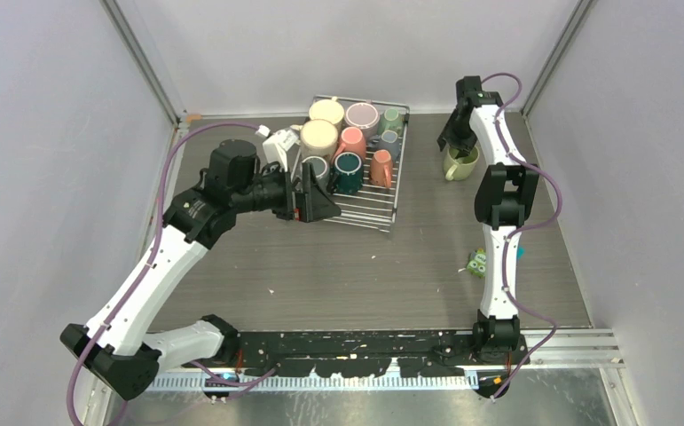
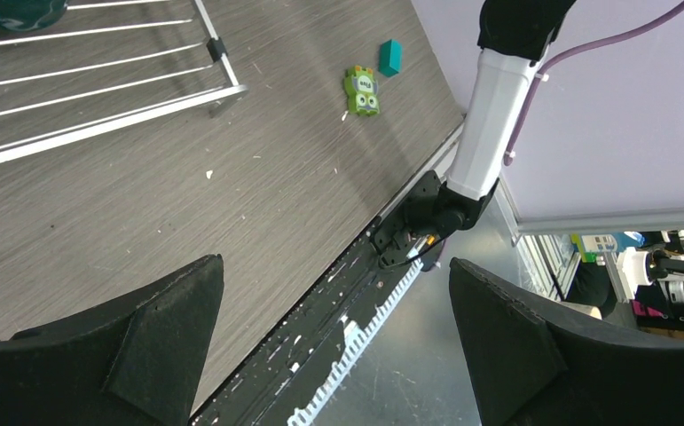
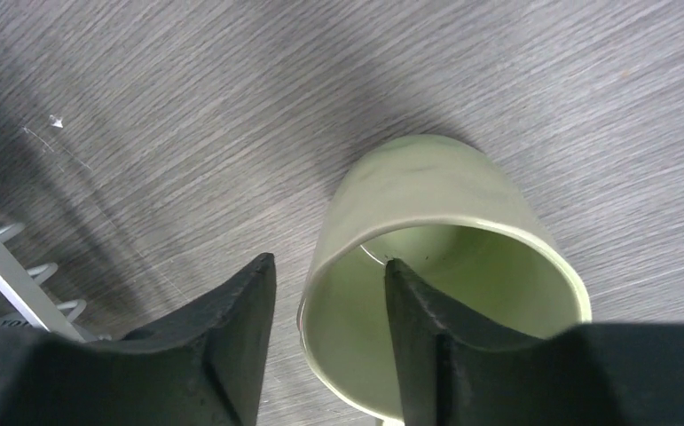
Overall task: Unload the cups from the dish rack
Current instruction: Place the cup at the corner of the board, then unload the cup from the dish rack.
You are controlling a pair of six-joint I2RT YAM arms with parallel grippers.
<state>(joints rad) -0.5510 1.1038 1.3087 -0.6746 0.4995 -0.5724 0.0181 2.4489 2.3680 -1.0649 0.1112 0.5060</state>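
Pale green cup (image 3: 427,186) on the table (image 1: 320,275) at 3 o'clock of the dish rack (image 1: 369,209), rack-side wall between the right gripper (image 3: 329,266) jaws: one finger outside, one inside the mouth. Counted: one cup out, about nine cups (image 1: 349,140) in the rack, crowded toward 12 o'clock. Right jaws partly spread, wider than the wall, gap showing on either side. Left gripper (image 2: 334,284) by the rack's 7 o'clock corner, jaws wide apart, holding nothing. Green toy (image 2: 362,91) at 4 o'clock of the table.
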